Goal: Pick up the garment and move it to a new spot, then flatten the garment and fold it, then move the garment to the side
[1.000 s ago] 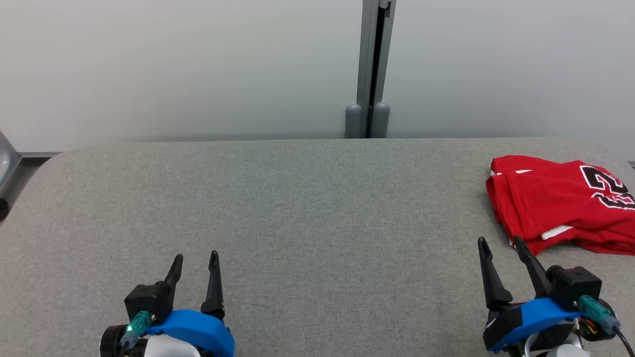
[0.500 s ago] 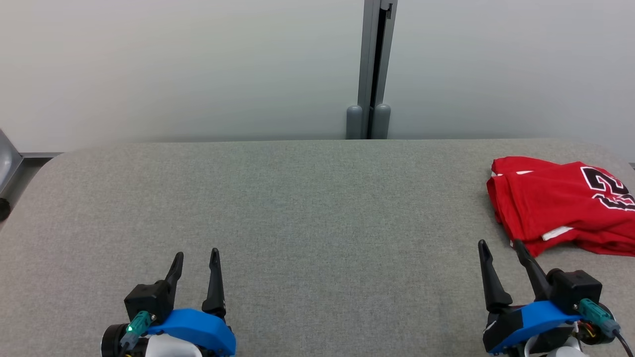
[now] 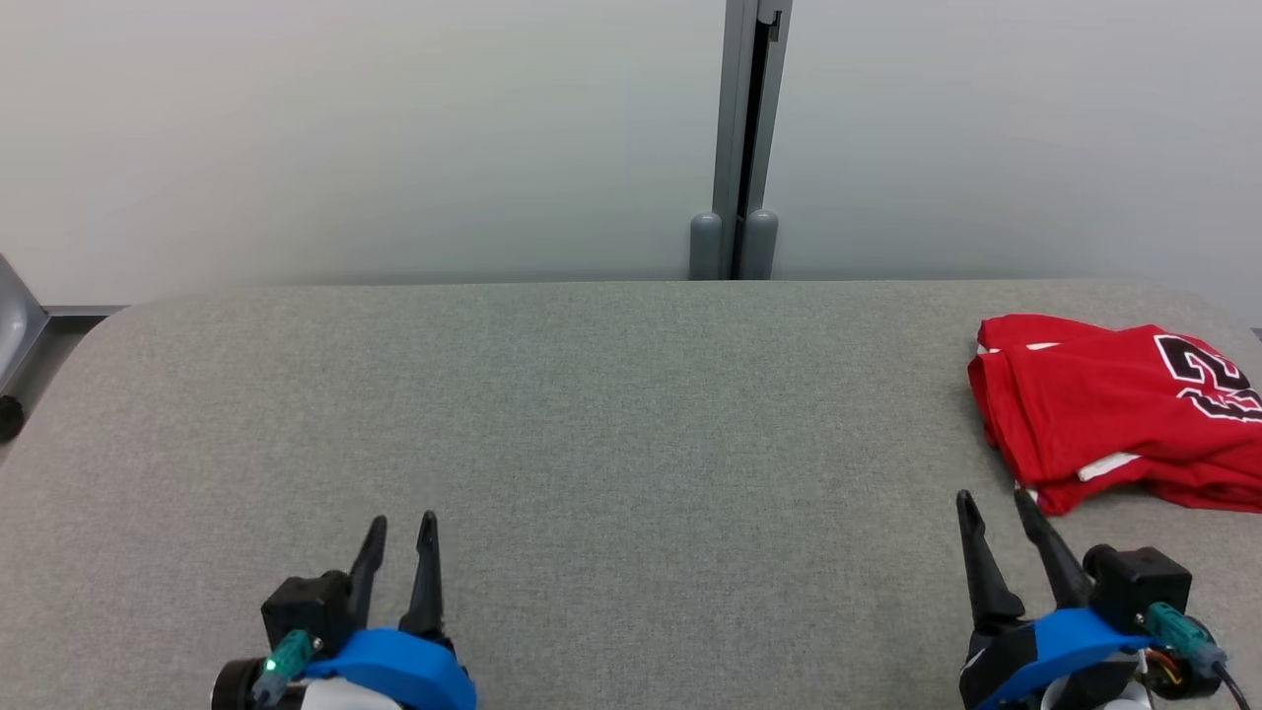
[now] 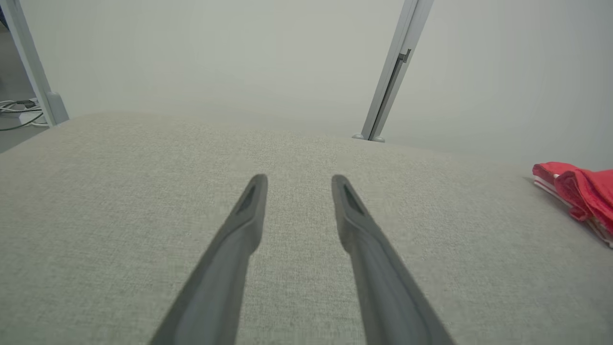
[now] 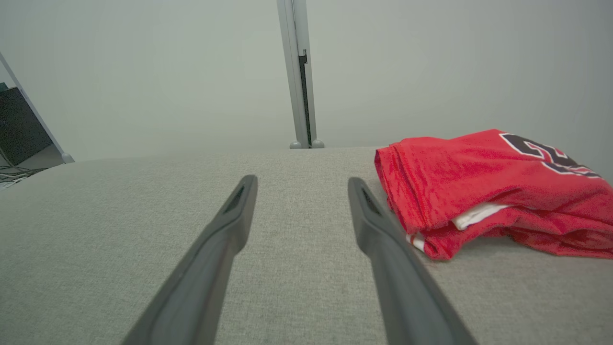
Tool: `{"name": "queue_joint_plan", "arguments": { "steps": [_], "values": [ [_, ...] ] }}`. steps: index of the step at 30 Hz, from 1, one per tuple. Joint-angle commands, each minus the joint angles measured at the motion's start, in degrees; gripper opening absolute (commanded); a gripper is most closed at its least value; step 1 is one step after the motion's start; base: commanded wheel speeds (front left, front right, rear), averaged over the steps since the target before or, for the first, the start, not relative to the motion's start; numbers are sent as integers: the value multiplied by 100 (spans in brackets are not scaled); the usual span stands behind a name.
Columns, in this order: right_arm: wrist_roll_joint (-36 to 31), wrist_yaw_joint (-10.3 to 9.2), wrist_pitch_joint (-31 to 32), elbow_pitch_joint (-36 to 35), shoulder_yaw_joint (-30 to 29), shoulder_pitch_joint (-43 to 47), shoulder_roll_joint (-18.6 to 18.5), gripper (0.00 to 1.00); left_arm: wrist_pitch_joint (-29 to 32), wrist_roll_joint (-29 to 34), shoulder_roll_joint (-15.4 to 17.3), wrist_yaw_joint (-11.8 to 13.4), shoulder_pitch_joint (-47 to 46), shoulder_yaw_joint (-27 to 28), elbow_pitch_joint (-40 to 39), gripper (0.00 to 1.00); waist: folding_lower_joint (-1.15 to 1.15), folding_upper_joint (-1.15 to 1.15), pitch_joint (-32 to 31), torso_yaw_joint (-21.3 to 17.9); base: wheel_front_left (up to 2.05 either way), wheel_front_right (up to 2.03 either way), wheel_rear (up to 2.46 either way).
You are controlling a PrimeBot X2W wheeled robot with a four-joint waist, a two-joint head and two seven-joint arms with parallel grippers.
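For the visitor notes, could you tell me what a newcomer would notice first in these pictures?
A red jersey with black numbers, loosely folded on the right side of the grey table, stands out first. Then the left claw and the right claw, both open and empty, at the near edge.

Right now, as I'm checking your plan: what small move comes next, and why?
Probably close both end effectors further, as their jaws are already narrowing: the red garment lies bunched and unheld just beyond the right one's open jaws, while the left end effector is far off.
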Motion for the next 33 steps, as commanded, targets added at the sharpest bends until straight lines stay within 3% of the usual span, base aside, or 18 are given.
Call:
{"name": "queue_joint_plan", "arguments": {
  "steps": [1, 4, 33],
  "values": [
    [7, 0, 4, 6, -6, -6, 0, 0, 3, -7, -2, -4, 2, 6, 0, 0, 0, 0, 0, 0, 0, 0, 0],
    [77, 0, 47, 155, -18, 28, 16, 0, 21, -64, -31, -16, 146, -17, 88, 0, 0, 0, 1, -1, 0, 0, 0],
    [3029, 0, 652, -161, -145, -4, 6, 0, 752, -2212, -339, -549, 130, 1088, -305, 0, 0, 0, 43, -48, 0, 0, 0]
  ]
}}
